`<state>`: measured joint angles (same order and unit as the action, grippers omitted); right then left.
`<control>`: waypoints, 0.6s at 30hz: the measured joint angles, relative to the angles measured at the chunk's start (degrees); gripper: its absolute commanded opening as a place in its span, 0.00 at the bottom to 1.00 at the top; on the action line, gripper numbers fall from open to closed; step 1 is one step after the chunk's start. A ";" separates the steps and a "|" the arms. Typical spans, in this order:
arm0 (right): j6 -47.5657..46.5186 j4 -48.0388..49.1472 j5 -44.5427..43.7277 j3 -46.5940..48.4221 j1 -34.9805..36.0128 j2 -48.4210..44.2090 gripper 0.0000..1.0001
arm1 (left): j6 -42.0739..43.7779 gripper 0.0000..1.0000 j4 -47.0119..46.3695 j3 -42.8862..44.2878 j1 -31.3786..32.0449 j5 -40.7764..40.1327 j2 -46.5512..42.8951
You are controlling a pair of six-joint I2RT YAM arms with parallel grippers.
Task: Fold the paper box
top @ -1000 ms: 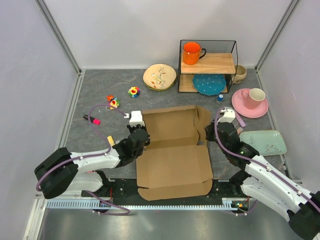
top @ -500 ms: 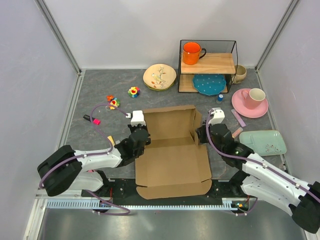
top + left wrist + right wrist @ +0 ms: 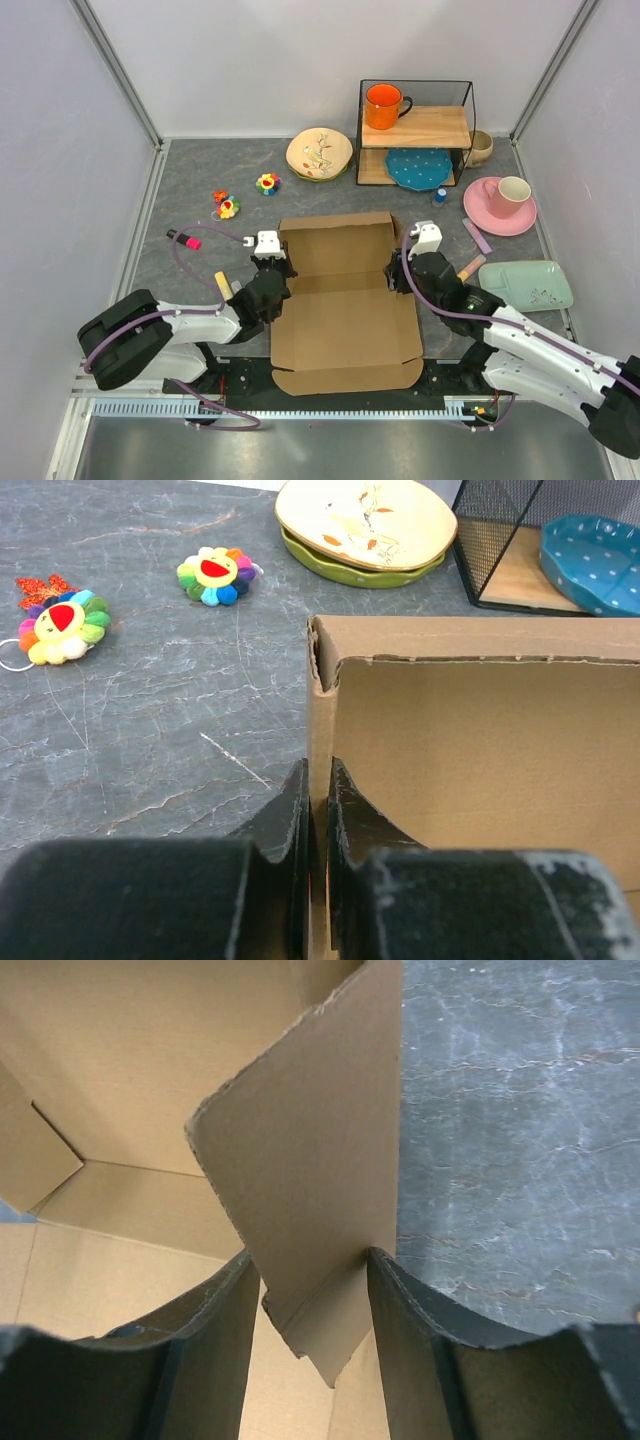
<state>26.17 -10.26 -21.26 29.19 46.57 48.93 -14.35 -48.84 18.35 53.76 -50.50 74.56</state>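
We see the paper box point(image 3: 345, 320) lying on the counter point(image 3: 200, 180) between our arms, its far side raised. Our left gripper point(image 3: 318, 780) pinches the box's left side. Our right gripper point(image 3: 310, 1258) stands spread around the right flap point(image 3: 320, 1140). Beyond stands a wire shelf point(image 3: 415, 130).

Top camera is looking down over the whole table point(image 3: 190, 180); wrist cameras are sitting low and close, all sharing the paper box point(image 3: 345, 320).

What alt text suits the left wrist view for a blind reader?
The left pincer grips an upright side wall of the brown paper box. Beyond are two rainbow flower toys, stacked floral plates and a blue dotted plate on a wire-framed shelf.
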 measured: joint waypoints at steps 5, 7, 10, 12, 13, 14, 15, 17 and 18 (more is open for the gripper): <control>-0.33 -3.48 -1.40 1.77 0.00 -2.23 0.64 | 1.22 0.02 -6.84 -2.19 0.04 0.09 1.33; -0.74 -4.50 -1.68 2.89 0.00 -3.48 0.66 | 1.64 0.02 -7.89 -2.25 0.07 0.24 1.81; -1.46 -5.46 -2.14 4.59 0.00 -5.60 0.68 | 2.27 0.02 -8.59 -2.25 0.07 0.61 2.23; -2.01 -5.84 -3.21 5.77 0.00 -7.19 0.70 | 2.60 0.02 -8.81 -2.25 0.09 0.70 2.34; -2.03 -5.92 -3.80 6.12 0.00 -7.93 0.70 | 2.84 0.02 -8.85 -2.25 0.11 0.79 2.36; -2.05 -6.12 -4.57 6.40 0.00 -8.81 0.70 | 3.02 0.02 -8.90 -2.25 0.11 0.90 2.36; -2.03 -6.19 -5.18 6.49 0.00 -9.86 0.70 | 3.23 0.02 -8.96 -2.25 0.11 0.94 2.38; -1.97 -6.56 -6.69 6.49 0.00 -12.41 0.69 | 3.54 0.02 -9.03 -2.25 0.11 1.07 2.38; -1.79 -6.58 -7.45 6.49 -0.02 -13.75 0.68 | 3.63 0.02 -9.05 -2.27 0.11 1.09 2.38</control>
<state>24.38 -16.84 -28.71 35.68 46.54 35.18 -10.72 -57.89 16.08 53.87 -49.41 76.95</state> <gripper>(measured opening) 0.696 0.101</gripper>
